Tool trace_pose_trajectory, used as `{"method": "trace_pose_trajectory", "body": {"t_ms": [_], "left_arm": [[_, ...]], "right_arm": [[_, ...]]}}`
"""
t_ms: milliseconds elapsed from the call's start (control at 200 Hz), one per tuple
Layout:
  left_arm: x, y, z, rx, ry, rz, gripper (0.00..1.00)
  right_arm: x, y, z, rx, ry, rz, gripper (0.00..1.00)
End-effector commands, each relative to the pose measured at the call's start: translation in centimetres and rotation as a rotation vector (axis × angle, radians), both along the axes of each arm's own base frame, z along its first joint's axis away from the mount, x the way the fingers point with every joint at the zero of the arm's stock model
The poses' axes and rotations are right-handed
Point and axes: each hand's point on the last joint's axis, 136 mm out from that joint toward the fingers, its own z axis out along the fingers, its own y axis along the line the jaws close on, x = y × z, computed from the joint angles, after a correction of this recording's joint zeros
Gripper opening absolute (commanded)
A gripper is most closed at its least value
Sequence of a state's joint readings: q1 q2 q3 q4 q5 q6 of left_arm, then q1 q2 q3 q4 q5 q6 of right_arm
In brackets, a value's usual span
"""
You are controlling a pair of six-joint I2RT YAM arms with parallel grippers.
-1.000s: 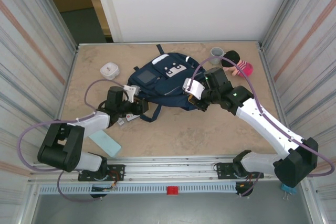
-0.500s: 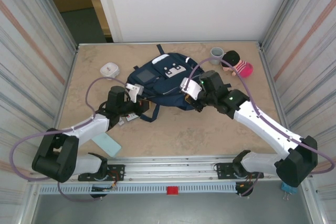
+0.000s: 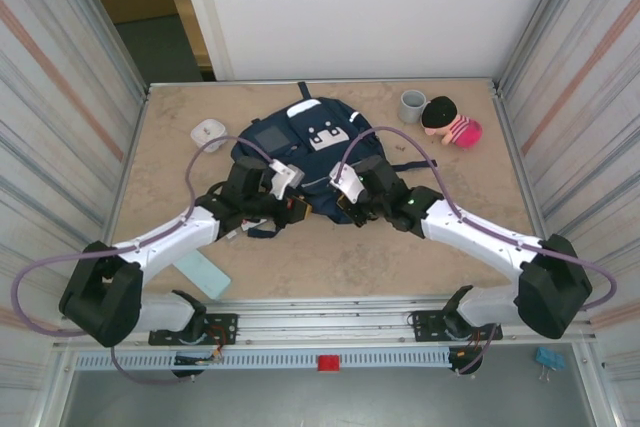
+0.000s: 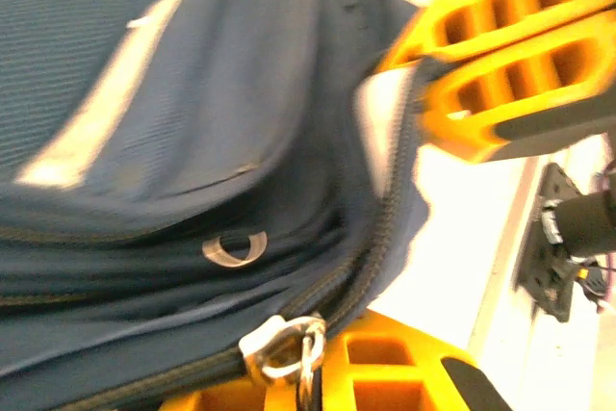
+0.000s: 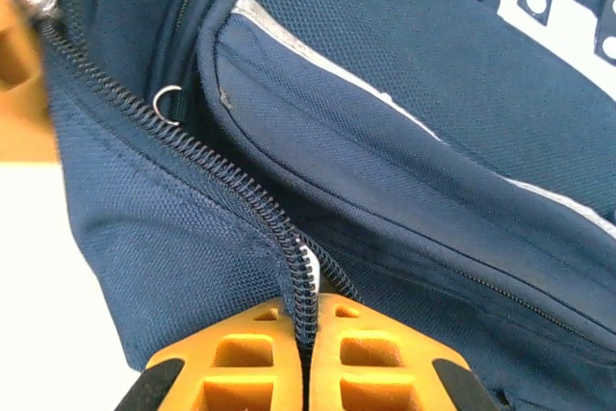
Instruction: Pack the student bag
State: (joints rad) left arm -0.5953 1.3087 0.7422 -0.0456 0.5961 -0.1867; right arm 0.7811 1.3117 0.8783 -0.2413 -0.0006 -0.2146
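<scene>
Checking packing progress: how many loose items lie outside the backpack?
At least 5: white box far left, grey cup and plush doll far right, pale blue pad near left, something small and white by the left gripper. More may hide under the backpack.

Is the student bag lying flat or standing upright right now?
Lying flat: the student bag rests on the table, its white patch and grey panel facing up.

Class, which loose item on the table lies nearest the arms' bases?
The flat pale-blue case, alone at the front; the cup, doll and white box sit far back.

Beige table (image 3: 350, 257) — ribbed metal walls (image 3: 60, 117); white backboard (image 3: 370, 7).
</scene>
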Motion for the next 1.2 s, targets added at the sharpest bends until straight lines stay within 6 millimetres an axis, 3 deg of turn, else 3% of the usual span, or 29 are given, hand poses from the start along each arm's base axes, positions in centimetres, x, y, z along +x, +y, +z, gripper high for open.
{"method": "trace_pose_trajectory", "body": {"t_ms": [0,55,85,155,160,236,311,371,446,571,757,857,972,1097,1198], "left_arm": [[-2.3,-3.2,4.1,-0.113,-0.062,-0.183,0.00],[-1.7,-3.0,3.2,-0.080,-0.050,-0.140,0.00],[-1.1,-2.5,2.4,-0.043,-0.047,-0.102,0.00],[-0.1,-1.2,0.1,0.050,-0.020,-0.015,0.00],[-0.1,-1.1,0.0,0.055,-0.018,-0.011,0.00],[0.2,-0.1,-1.8,0.094,0.016,0.035,0.00],[0.1,0.4,-2.9,0.112,0.025,0.053,0.00],[0.0,0.7,-3.8,0.132,0.037,0.064,0.00],[-0.1,1.1,-4.8,0.158,0.051,0.076,0.00],[-0.2,1.3,-6.0,0.195,0.055,0.069,0.00],[-0.6,0.6,-6.6,0.208,0.062,0.039,0.00],[-0.8,0.2,-6.5,0.210,0.061,0.033,0.00],[-1.2,-0.8,-6.3,0.209,0.061,0.012,0.01],[-2.0,-2.5,-5.9,0.203,0.071,-0.026,0.03],[-2.8,-4.3,-5.3,0.186,0.080,-0.063,0.05]], "right_arm": [[1.9,2.5,2.7,0.170,-0.068,-0.046,0.00],[2.0,2.3,2.6,0.189,-0.048,-0.081,0.00],[2.0,1.9,2.8,0.208,-0.033,-0.108,0.05],[1.8,0.7,3.6,0.287,0.039,-0.188,0.28],[1.7,0.4,3.7,0.303,0.056,-0.201,0.34],[1.5,-1.8,4.3,0.456,0.251,-0.342,0.65],[1.1,-4.4,3.7,0.578,0.475,-0.541,0.74],[0.3,-6.6,2.2,0.627,0.660,-0.727,0.75],[-1.2,-7.8,-0.1,0.647,0.860,-0.862,0.76],[-2.2,-7.0,-2.4,0.700,1.070,-0.926,0.79],[-0.6,-6.3,-5.0,0.756,1.128,-1.007,0.79],[-0.4,-6.3,-6.5,0.721,1.107,-1.049,0.67],[0.1,-6.0,-7.0,0.763,1.098,-1.062,0.41],[0.2,-5.5,-7.0,0.803,1.095,-1.070,0.28],[0.1,-5.1,-7.0,0.819,1.084,-1.072,0.24]]}}
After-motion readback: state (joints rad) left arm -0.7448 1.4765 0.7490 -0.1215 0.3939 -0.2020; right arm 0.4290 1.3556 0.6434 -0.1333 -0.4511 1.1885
